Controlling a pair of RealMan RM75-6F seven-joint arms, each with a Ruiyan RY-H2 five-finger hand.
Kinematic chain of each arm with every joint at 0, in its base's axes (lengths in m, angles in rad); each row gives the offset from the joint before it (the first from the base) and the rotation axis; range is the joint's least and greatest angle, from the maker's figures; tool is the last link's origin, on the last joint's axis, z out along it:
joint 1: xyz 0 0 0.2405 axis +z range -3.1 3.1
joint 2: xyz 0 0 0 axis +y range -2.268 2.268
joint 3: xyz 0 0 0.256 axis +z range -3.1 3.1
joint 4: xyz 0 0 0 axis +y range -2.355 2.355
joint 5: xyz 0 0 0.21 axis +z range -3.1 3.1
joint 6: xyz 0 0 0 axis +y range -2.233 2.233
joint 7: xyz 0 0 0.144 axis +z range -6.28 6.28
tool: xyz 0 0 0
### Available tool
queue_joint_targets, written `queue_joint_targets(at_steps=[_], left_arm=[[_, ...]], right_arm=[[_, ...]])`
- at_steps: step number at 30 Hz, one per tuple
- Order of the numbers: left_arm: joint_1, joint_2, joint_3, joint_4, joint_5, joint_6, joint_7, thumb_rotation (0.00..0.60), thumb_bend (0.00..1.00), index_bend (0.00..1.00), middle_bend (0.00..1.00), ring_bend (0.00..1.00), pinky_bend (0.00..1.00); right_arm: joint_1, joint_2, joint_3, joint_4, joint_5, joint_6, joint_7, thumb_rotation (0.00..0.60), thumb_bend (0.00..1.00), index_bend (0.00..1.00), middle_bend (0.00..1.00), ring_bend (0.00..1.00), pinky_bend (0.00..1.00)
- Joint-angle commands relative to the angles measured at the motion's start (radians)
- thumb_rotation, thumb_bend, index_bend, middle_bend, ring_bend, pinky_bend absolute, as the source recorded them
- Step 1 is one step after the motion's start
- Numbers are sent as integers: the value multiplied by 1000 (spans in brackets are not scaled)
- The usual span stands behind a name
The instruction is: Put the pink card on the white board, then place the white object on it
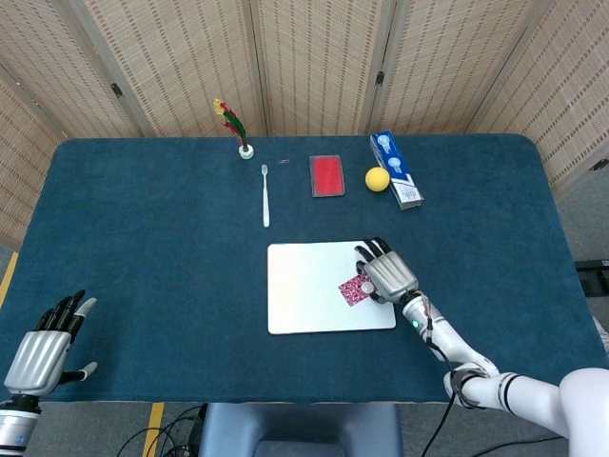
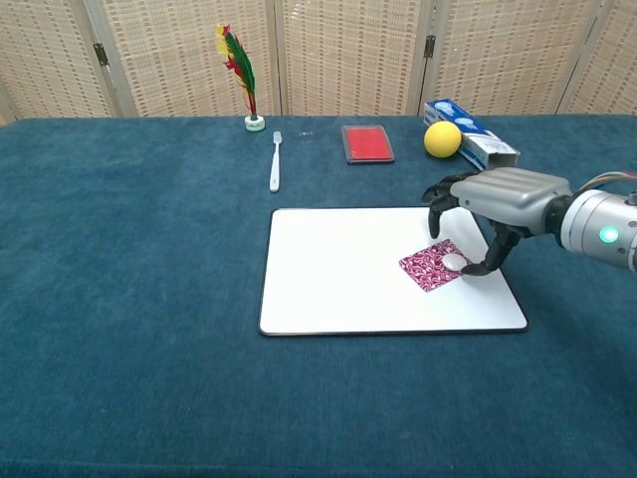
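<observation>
A white board (image 1: 304, 286) (image 2: 338, 269) lies at the middle of the table. The pink patterned card (image 1: 352, 289) (image 2: 428, 267) rests on its right part. My right hand (image 1: 385, 274) (image 2: 498, 194) hangs over the card and has a small round white object (image 2: 455, 263) at its thumb tip, not pinched. The object sits low at the card's right end; whether it touches the card I cannot tell. In the head view the object shows beside the hand. My left hand (image 1: 43, 347) is at the near left corner, fingers apart, holding nothing.
Along the far side stand a feathered shuttlecock (image 1: 233, 124) (image 2: 237, 60), a white toothbrush (image 1: 265, 195) (image 2: 275, 159), a red case (image 1: 326, 175) (image 2: 367, 143), a yellow ball (image 1: 378, 179) (image 2: 442, 138) and a blue-white box (image 1: 396, 169) (image 2: 470, 133).
</observation>
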Motion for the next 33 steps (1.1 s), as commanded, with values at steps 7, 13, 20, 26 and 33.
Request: queue_joint_targets(at_steps=[7, 13, 20, 26, 33], left_arm=[[1, -1, 1, 0, 2, 1, 4, 600, 169, 66, 0, 0, 190], [2, -4, 0, -4, 3, 6, 21, 600, 169, 66, 0, 0, 190], [3, -9, 4, -16, 30, 21, 45, 600, 170, 69, 0, 0, 190], [8, -8, 14, -15, 90, 61, 19, 600, 169, 56, 0, 0, 190], [16, -1, 24, -12, 148, 104, -10, 600, 169, 54, 0, 0, 190]], right_arm=[[-29, 114, 18, -140, -1, 54, 50, 600, 127, 256, 66, 0, 0], [-132, 264, -17, -274, -87, 208, 136, 600, 127, 256, 65, 0, 0], [-344, 419, -144, -358, -247, 496, 202, 600, 126, 217, 59, 0, 0], [-506, 431, -214, -283, -326, 703, 284, 600, 119, 196, 46, 0, 0], [-591, 396, -225, -205, -326, 763, 237, 600, 120, 178, 43, 0, 0]])
